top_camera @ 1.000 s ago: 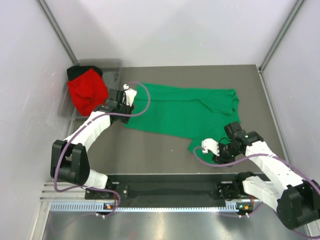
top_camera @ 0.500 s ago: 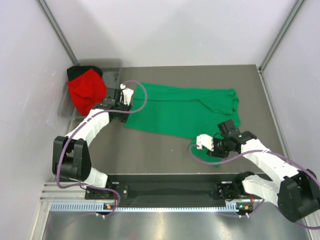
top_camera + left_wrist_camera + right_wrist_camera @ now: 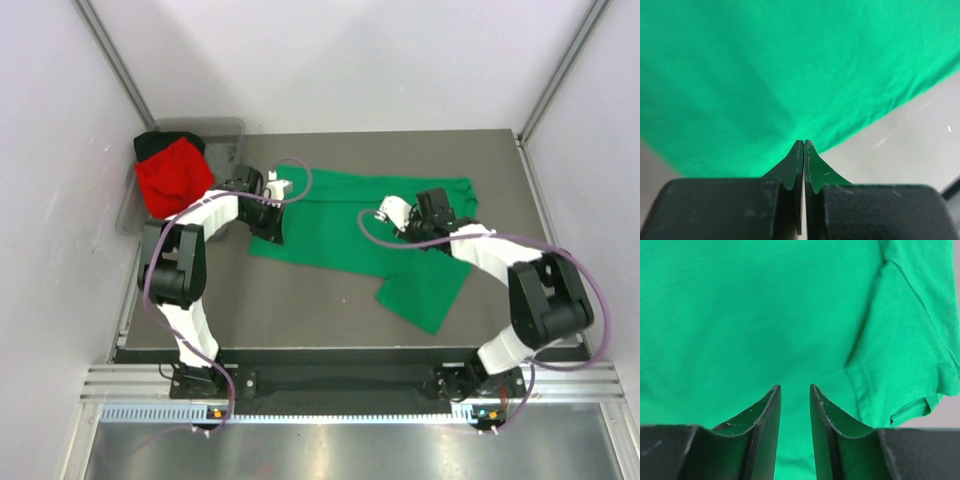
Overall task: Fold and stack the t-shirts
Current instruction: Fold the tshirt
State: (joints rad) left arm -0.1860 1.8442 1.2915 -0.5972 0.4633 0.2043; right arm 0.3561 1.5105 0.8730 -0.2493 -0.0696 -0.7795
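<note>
Worktop (image 3: 300, 310): green shirt (image 3: 340, 228) is spread flat across the middle, one flap pointing toward the near right edge

Left claw (image 3: 804, 143): fingers are pressed fully together right at the shirt's left hem; whether cloth is pinched between them can't be told from the wrist view

Right claw (image 3: 795, 387): held just over the shirt's right half, a narrow gap left between the fingers, nothing seen in the gap; the sleeve (image 3: 910, 365) is seen just right of it

Far left corner: grey bin (image 3: 228, 128) is set beside the worktop edge, red shirt (image 3: 172, 180) is bunched over its near rim, black shirt (image 3: 150, 143) is tucked behind the red one
</note>
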